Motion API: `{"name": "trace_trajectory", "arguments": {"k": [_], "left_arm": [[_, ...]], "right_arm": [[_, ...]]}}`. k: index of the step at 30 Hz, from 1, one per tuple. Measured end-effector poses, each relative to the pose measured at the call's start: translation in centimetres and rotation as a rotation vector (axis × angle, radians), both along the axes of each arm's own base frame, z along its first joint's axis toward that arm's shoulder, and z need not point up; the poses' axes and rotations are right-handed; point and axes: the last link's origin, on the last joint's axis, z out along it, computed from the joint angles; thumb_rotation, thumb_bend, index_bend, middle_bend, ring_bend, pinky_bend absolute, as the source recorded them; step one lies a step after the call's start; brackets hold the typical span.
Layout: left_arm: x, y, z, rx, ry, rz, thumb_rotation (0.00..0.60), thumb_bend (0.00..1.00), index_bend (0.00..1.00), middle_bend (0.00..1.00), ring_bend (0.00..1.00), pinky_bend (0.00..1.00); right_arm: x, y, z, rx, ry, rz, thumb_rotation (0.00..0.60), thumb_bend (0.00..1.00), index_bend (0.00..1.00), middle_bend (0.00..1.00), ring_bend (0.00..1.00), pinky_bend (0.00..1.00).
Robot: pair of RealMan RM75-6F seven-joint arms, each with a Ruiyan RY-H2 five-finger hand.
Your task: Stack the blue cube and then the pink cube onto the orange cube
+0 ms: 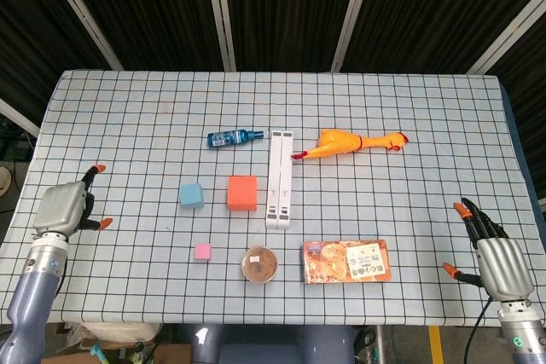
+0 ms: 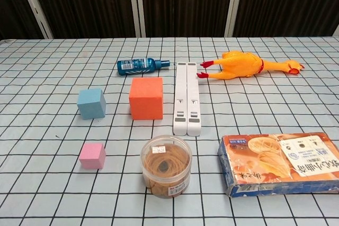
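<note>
The orange cube point(image 1: 242, 193) point(image 2: 146, 98) stands near the table's middle. The smaller blue cube point(image 1: 191, 195) point(image 2: 91, 104) sits just left of it, a gap between them. The little pink cube point(image 1: 202, 251) point(image 2: 92, 155) lies nearer the front edge. My left hand point(image 1: 64, 208) hovers over the table's left side, well left of the blue cube, fingers apart and holding nothing. My right hand point(image 1: 495, 259) is at the table's right front corner, fingers spread and empty. The chest view shows neither hand.
A white folded stand point(image 1: 279, 178) lies right of the orange cube. A blue bottle point(image 1: 234, 137) and a rubber chicken point(image 1: 351, 143) lie behind. A round jar point(image 1: 259, 264) and a food packet point(image 1: 346, 261) sit near the front edge.
</note>
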Motion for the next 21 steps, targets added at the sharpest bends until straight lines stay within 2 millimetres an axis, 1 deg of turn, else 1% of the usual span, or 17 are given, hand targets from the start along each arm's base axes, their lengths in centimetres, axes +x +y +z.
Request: {"name": "trace_trajectory", "arguments": {"k": [4, 5, 8, 14, 21], "left_arm": [[2.0, 1.4, -2.6, -0.071, -0.043, 0.031, 0.6, 0.1, 0.16, 0.85, 0.71, 0.75], [2.6, 1.8, -3.5, -0.088, -0.05, 0.026, 0.6, 0.1, 0.16, 0.85, 0.71, 0.75], [4.0, 2.8, -5.4, -0.117, -0.047, 0.002, 0.6, 0.1, 0.17, 0.85, 0.71, 0.75], [5.7, 3.6, -8.0, -0.123, -0.041, -0.012, 0.6, 0.1, 0.22, 0.86, 0.71, 0.76], [7.1, 4.2, -10.1, -0.1, -0.005, 0.022, 0.6, 0.11, 0.23, 0.86, 0.71, 0.76]], "right_arm": [[0.0, -0.1, -0.2, 0.012, -0.005, -0.003, 0.6, 0.06, 0.09, 0.06, 0.16, 0.29], [-0.1, -0.1, -0.2, 0.013, -0.005, -0.003, 0.6, 0.06, 0.09, 0.06, 0.16, 0.29], [-0.1, -0.1, -0.1, 0.014, -0.005, -0.004, 0.6, 0.06, 0.09, 0.06, 0.16, 0.29], [-0.4, -0.1, 0.1, 0.013, -0.017, -0.013, 0.6, 0.06, 0.09, 0.06, 0.16, 0.29], [-0.5, -0.1, 0.2, 0.019, -0.028, -0.015, 0.6, 0.06, 0.09, 0.06, 0.16, 0.29]]}}
